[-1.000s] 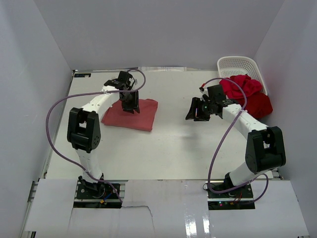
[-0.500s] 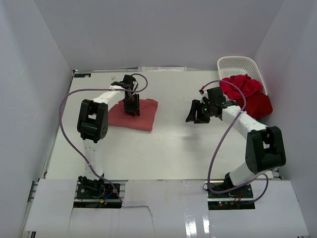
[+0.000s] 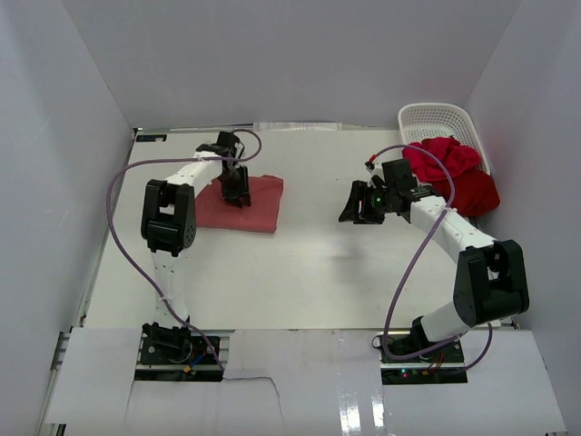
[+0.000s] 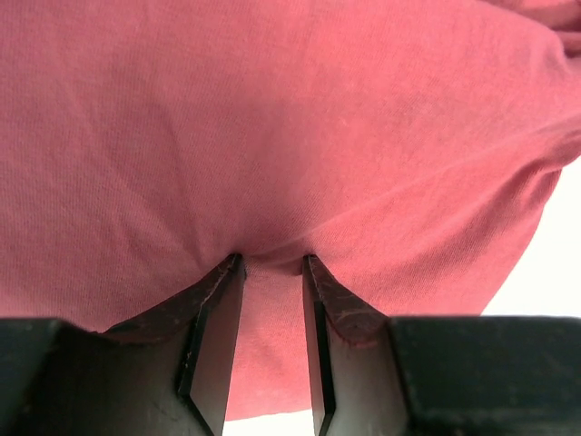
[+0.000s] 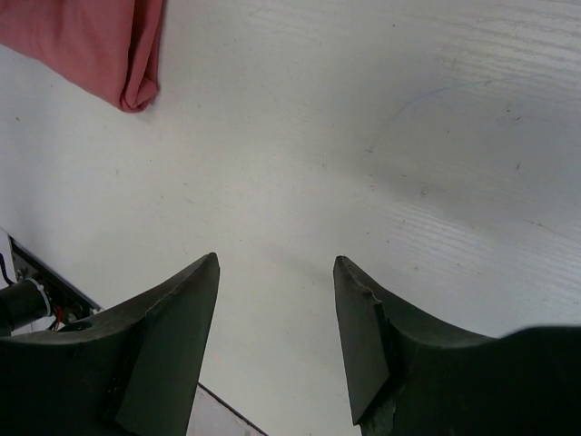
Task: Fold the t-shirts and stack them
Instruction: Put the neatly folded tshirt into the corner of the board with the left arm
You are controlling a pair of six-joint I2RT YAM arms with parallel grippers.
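White walls enclose the pale table (image 3: 318, 272); take the white lattice basket (image 3: 436, 116) in its far right corner as your landmark. Your left arm (image 3: 168, 218) reaches forward well left of the basket, with its wrist bent down. Your right arm (image 3: 454, 232) extends beside the basket, its wrist turned away from it.

The dusty salmon-red t-shirt (image 3: 259, 209) lies folded flat, well left of the basket, with its long axis running crosswise toward the basket's side. The crimson t-shirt (image 3: 445, 156) is heaped against the basket's near rim, and the darker red t-shirt (image 3: 477, 193) lies just nearer.

Your left gripper (image 4: 270, 259) rests partly open on the salmon cloth. Your right gripper (image 5: 277, 263) hangs spread, holding nothing.
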